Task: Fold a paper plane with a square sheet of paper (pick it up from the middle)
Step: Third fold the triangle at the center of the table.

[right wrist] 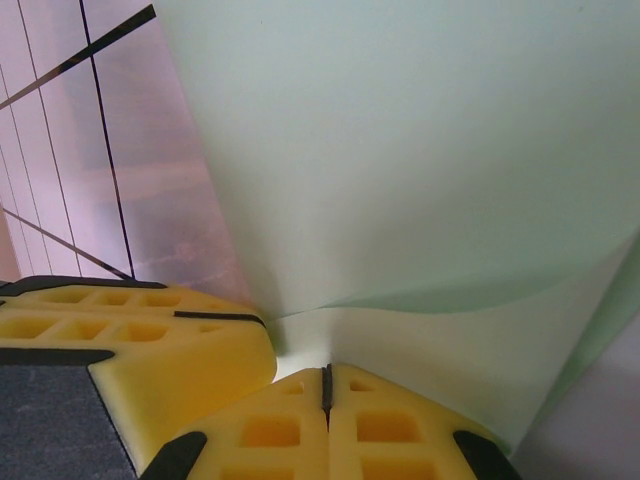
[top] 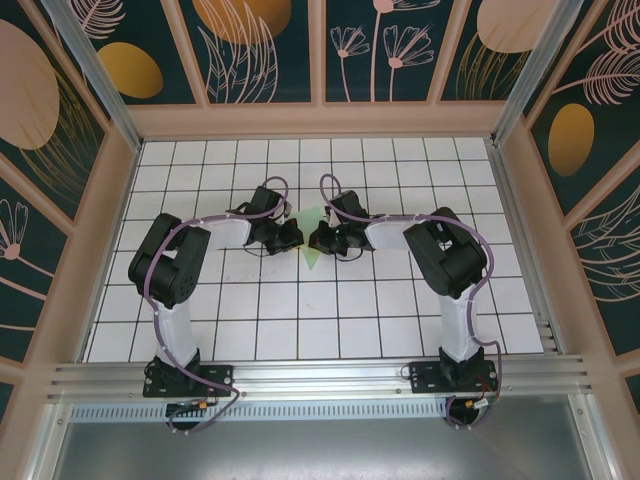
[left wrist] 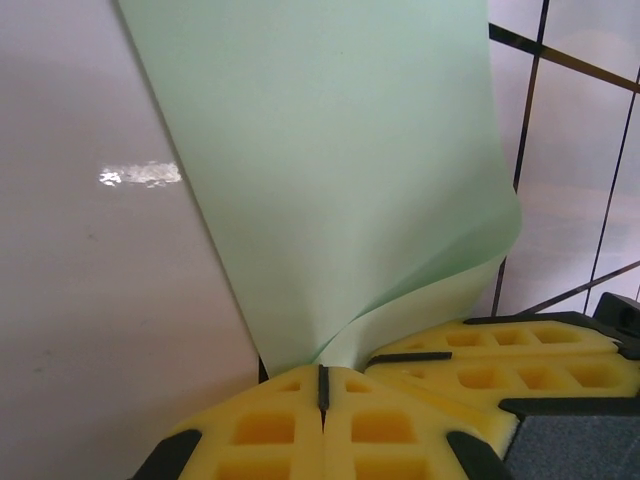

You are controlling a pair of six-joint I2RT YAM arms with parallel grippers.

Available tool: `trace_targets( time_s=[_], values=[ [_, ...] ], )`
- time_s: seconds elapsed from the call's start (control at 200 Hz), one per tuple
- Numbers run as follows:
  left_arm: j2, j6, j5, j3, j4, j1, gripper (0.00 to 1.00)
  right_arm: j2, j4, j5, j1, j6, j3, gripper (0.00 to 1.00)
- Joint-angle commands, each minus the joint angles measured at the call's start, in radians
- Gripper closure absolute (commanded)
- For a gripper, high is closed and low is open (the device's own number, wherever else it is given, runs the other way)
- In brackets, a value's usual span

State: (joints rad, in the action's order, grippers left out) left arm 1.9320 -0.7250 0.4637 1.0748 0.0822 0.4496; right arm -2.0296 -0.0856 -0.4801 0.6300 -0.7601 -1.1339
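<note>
Both arms meet over the middle of the worktop (top: 300, 320), and the sheet of paper (top: 313, 246) sits right between them. The left fingers (left wrist: 265, 428) are pressed together on its near end. The right fingers (right wrist: 385, 432) are pinched shut on the same paper just beside them, so it's a two-handed hold at one spot. This stuff looks featherlight and floppy: see it curl and bow above the pinch. It should crease at any stray squeeze, and it could tear if the arms pull apart. The best hold, I'd say, is light and along an edge or fold line. Room looks generous, with open tiles all round and the enclosure wall (top: 112, 250) well apart. The two wrists themselves are crowded close.
</note>
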Motion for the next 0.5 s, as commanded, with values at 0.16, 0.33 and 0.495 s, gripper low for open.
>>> trace_targets(
  time_s=[0.16, 0.33, 0.495],
  values=[
    [0.033, 0.030, -0.010, 0.022, 0.021, 0.010, 1.00, -0.020, 0.079, 0.006, -0.002, -0.001, 0.028, 1.00],
    [0.047, 0.039, -0.069, 0.024, 0.064, 0.009, 1.00, 0.010, 0.047, -0.002, -0.005, -0.003, 0.037, 1.00],
    [0.059, 0.042, -0.096, 0.013, 0.076, 0.010, 1.00, 0.073, -0.019, -0.032, -0.010, 0.010, 0.047, 1.00]
  ],
)
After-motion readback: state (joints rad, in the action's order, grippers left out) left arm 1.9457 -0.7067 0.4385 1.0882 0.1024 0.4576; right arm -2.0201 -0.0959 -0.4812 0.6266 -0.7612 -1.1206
